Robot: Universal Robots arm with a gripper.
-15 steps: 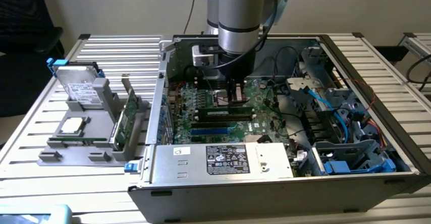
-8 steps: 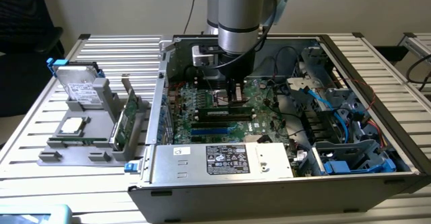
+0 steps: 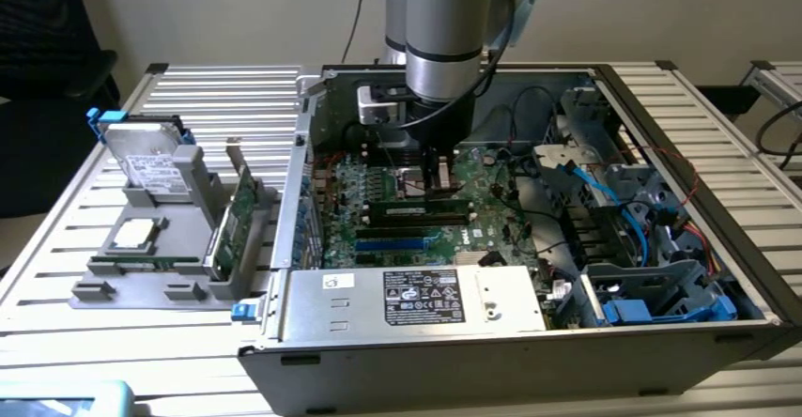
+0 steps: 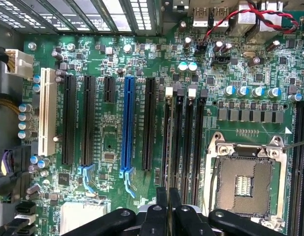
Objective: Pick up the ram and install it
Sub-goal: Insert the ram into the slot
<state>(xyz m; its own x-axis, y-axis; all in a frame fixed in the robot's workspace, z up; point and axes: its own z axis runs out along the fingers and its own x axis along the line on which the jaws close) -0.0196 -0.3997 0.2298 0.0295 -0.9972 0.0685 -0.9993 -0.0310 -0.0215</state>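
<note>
Hovering inside the open computer case, the gripper hangs over the motherboard, its fingers closed on the thin edge of the ram. The ram appears to stand inside the case, under the gripper, so the pick-up looks done. One of the long black slots inside the case has the ram in it or right at it. A hard drive and a green card stand in a grey holder outside the case, on the exterior view's left of it. Blue cables crowd the case's right side.
</note>
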